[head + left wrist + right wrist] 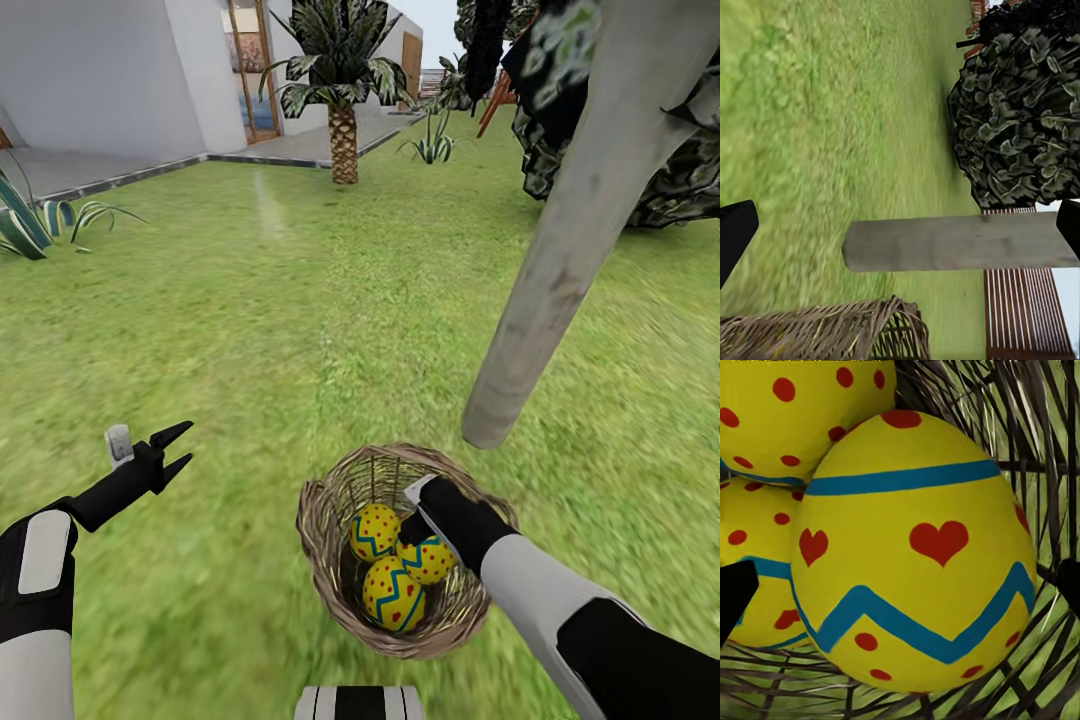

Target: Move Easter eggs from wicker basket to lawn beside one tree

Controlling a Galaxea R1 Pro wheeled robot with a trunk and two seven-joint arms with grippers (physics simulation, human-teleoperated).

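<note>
Head view: my right arm dips into the wicker basket (325,520), fingers spread around an egg (911,555); left fingers (172,452) spread wide.

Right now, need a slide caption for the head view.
Right gripper reaching into the wicker basket holding three Easter eggs, beside a tree trunk on the lawn.
</note>
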